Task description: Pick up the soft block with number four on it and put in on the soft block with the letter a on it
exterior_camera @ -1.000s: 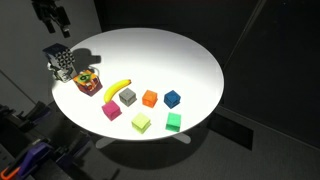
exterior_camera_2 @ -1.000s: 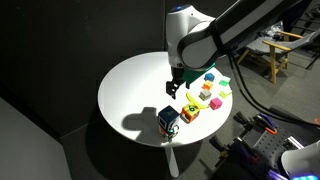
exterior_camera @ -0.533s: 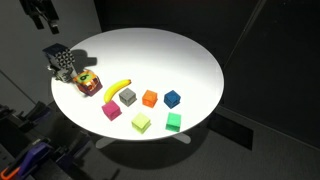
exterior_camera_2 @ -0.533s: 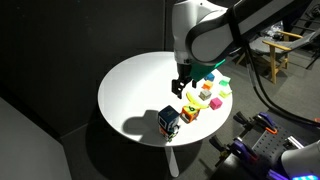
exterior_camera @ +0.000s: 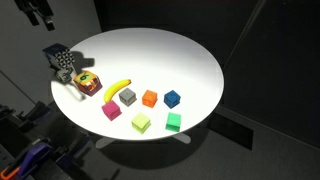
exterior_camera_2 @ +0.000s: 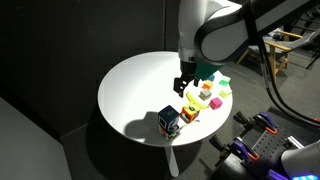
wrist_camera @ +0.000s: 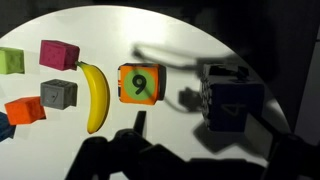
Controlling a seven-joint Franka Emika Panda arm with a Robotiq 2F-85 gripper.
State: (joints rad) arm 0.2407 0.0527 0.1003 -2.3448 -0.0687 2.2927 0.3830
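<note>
Obs., standing by the rig.

- End effector (exterior_camera_2: 184, 90): hangs high over the tabletop (exterior_camera: 190, 60) and is apart from every block. Nothing is visible between the fingers. They stand wide open, though they are dark and small in both exterior views and only black shapes along the bottom of the wrist view.
- Soft block with number four (exterior_camera_2: 168, 118): at the tabletop's rim, at roughly 9 to 10 o'clock in an exterior view. It appears to sit on top of the soft block with the letter a (exterior_camera: 66, 68), the two reading as a single tall bundle. The dark speckled faces are above and the blue-and-white faces below. No number or letter is legible on the bundle in the exterior views.
- The wrist view shows that bundle from above, with a readable 4 on its dark blue top, at 3 o'clock.
- Multicoloured cube (wrist_camera: 140, 83): shows a 9 and sits just beside the bundle. I cannot tell whether they touch.
- Banana (wrist_camera: 95, 95): next in line toward the tabletop's middle.
- Small plain cubes beyond the banana: pink cube (exterior_camera: 111, 110), grey cube (exterior_camera: 128, 96), orange cube (exterior_camera: 150, 98).

Judgement: the placing step looks done, and the step in hand is clearing away from the stack.

Next move: go straight up and away with no sideways sweep, since the stack is soft, tall and close to the rim. First confirm that the upper block sits square on the lower one. If it overhangs, regrasp from above and re-centre it.
</note>
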